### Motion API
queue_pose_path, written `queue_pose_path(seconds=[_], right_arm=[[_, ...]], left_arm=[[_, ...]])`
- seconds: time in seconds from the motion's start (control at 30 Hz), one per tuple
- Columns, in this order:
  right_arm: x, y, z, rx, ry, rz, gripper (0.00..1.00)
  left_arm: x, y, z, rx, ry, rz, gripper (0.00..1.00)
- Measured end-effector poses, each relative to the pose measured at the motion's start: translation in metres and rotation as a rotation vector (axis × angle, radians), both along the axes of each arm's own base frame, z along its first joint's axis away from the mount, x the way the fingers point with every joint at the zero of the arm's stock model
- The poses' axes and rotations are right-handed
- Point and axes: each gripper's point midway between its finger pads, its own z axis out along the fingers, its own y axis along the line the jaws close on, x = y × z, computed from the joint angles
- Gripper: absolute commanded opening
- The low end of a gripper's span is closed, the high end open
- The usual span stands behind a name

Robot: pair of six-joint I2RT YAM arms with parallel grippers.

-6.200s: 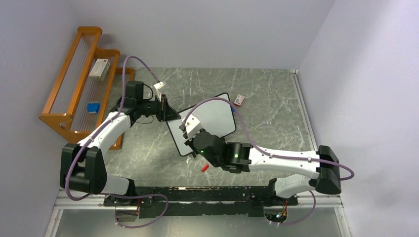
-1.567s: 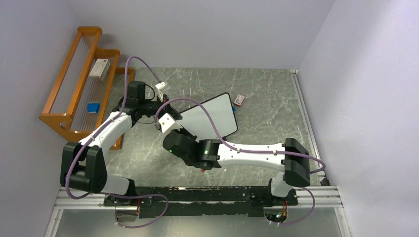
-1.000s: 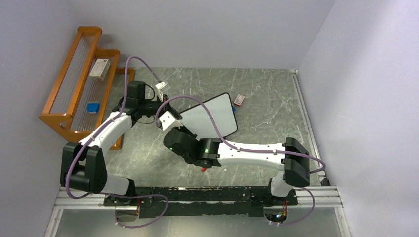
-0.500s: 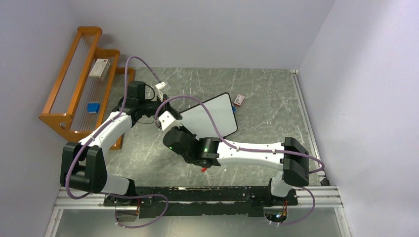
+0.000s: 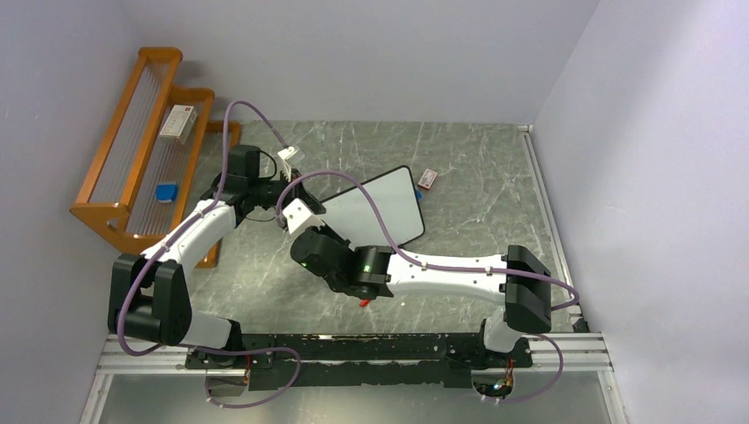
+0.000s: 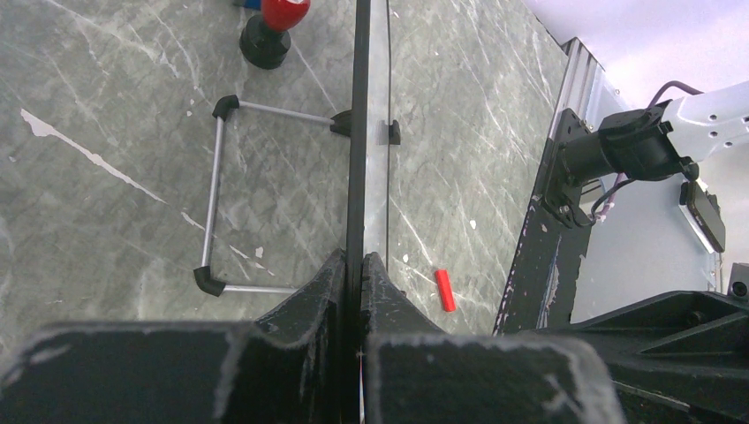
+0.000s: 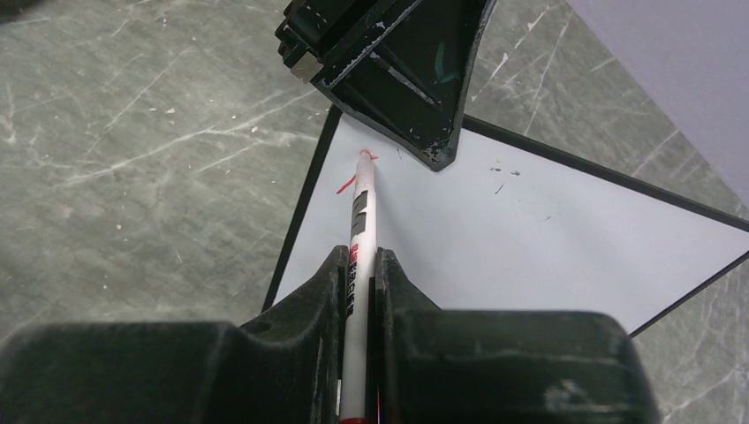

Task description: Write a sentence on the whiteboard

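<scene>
The whiteboard [image 5: 380, 208] stands tilted on the table, white with a thin black frame. My left gripper [image 5: 298, 189] is shut on its left edge; the left wrist view shows the frame [image 6: 358, 132] edge-on between the closed jaws [image 6: 356, 261]. My right gripper [image 7: 358, 261] is shut on a white marker [image 7: 360, 221]. The marker's red tip touches the board surface [image 7: 512, 238] near its corner, just below the left gripper's fingers [image 7: 415, 79], beside a short red stroke [image 7: 346, 184]. From above, the right wrist [image 5: 305, 221] hides the marker.
An orange rack [image 5: 146, 146] at the far left holds a small box [image 5: 179, 124] and a blue item [image 5: 166, 191]. A red cap [image 5: 364, 301] lies near the front rail. A small red-and-white block [image 5: 428, 178] sits past the board. The board's wire stand [image 6: 216, 203] rests on the table.
Over six seconds the right arm swung from the board's near edge to its left end beside the left gripper. In the last second it barely shifted. The left arm holds still.
</scene>
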Motion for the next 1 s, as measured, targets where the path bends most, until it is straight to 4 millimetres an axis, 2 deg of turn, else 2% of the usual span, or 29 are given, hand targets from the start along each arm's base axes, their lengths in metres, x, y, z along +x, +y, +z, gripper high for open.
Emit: queue_pose_path(seconds=[0.47,0.73,1.0], right_arm=[[0.001,-0.001,-0.001,0.018,0.009,-0.018,0.0],[0.006,-0.014,-0.004,0.019,0.008,-0.061,0.0],[0.006,-0.015,-0.005,0.026,0.014,-0.067,0.0]], left_arm=[[0.0,0.0,0.0,0.0,0.0,0.0,0.05],[0.0,0.0,0.0,0.0,0.0,0.0,0.05],[0.0,0.0,0.0,0.0,-0.001,0.0,0.05]])
